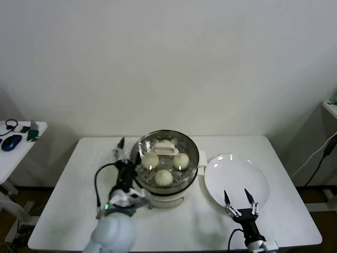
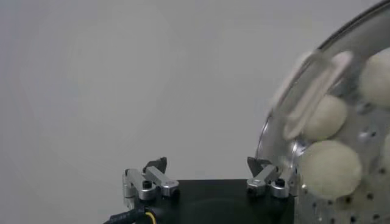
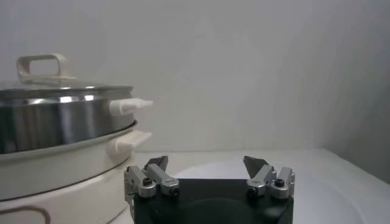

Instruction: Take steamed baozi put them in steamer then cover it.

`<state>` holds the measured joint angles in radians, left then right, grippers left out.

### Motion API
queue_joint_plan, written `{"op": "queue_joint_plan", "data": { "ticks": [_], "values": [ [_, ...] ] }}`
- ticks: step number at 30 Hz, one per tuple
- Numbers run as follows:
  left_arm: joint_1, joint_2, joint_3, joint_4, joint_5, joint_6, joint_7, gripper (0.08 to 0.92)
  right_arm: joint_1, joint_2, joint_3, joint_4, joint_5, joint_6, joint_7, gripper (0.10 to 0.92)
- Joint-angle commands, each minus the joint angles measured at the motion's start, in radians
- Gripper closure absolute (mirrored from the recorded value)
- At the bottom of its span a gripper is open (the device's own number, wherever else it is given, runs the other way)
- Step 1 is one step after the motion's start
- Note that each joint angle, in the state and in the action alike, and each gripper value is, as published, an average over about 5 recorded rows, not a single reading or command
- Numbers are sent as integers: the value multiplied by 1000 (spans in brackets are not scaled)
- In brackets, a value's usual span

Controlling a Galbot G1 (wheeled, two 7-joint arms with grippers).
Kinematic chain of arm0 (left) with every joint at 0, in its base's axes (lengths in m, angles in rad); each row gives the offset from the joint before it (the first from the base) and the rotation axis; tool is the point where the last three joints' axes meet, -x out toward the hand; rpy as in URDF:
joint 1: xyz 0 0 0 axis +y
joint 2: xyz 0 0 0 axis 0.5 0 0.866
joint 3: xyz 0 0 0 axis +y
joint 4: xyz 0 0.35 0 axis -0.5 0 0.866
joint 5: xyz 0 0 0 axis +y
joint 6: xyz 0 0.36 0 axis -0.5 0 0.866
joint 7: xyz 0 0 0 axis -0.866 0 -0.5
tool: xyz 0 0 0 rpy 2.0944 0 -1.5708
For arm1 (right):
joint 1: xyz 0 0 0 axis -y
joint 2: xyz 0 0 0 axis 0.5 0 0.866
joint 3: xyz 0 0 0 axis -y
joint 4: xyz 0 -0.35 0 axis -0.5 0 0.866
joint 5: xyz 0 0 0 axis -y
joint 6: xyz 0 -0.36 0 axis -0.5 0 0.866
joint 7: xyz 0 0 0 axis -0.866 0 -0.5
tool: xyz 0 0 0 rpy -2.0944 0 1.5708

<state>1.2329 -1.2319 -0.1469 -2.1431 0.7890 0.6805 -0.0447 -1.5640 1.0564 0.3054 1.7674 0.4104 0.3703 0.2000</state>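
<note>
The steamer (image 1: 185, 182) stands mid-table on its white base. The cover (image 1: 190, 153) lies on it, with its cream handle (image 1: 166, 151) at the centre. Several baozi (image 1: 164, 177) show through the glass, resting on the perforated tray. My left gripper (image 1: 129, 146) is open beside the steamer's left side, holding nothing. In the left wrist view one finger (image 2: 263, 173) of my left gripper (image 2: 207, 164) is right at the cover's rim (image 2: 268, 122). My right gripper (image 1: 236, 196) is open and empty over the plate's near edge, and it also shows in the right wrist view (image 3: 206, 161), with the steamer (image 3: 55, 122) off to one side.
A flat white plate (image 1: 237, 174) lies to the right of the steamer. The white table (image 1: 68, 200) has its front edge close behind both arms. A side table (image 1: 16, 153) at far left carries a blue mouse (image 1: 11, 142) and small items.
</note>
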Motion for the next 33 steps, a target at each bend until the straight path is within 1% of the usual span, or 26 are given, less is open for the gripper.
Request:
{"op": "queue_joint_plan", "data": {
  "ticks": [1,4,7,11,14,20,33],
  "values": [
    [243,40,-616,36,-995,-584,-54,177,7,1,17,-12,-26,46,8,203],
    [317,54,-670,86,-1143,-664,20,177,16,2,19,-30,-42,71,7,203],
    [368,54,-668,148,-1196,-749,70,177,25,5,21,-44,-47,90,5,203],
    [404,26,-620,221,-1189,-847,88,177,29,13,31,-59,-43,107,2,203],
    [417,-1,-572,251,-1166,-895,90,177,28,22,39,-72,-43,116,1,203],
    [426,-37,-505,291,-1130,-929,88,177,18,29,44,-82,-32,120,-6,203],
    [441,-65,-436,280,-1075,-928,89,177,-3,44,68,-96,-9,140,-18,203]
  ]
}}
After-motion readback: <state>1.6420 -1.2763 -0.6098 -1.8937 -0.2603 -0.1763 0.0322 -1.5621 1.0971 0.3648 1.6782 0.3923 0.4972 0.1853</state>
